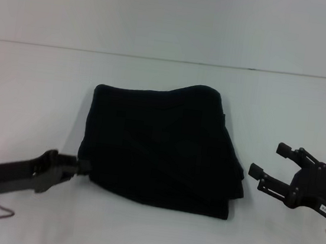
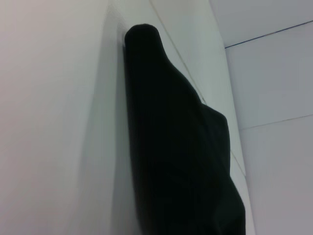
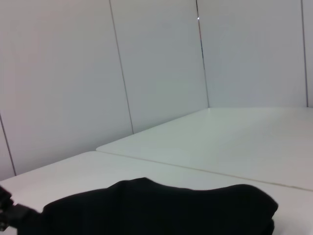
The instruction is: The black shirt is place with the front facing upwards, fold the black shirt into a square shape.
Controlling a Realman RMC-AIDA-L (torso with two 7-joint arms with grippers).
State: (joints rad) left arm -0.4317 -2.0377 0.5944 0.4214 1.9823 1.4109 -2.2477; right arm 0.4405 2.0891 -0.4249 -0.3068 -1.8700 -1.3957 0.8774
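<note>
Nearest the head camera, down at my left, my left gripper (image 1: 81,166) is reaching in low, its tip meeting the near left corner of the black shirt (image 1: 163,146); I cannot tell whether those fingers are together or pinching cloth, since dark metal blends into dark fabric. My right gripper (image 1: 271,162) is hovering just beside the shirt's right edge, fingers spread apart, gripping nothing. That shirt is lying folded into a rough square, mid white table (image 1: 150,227).
</note>
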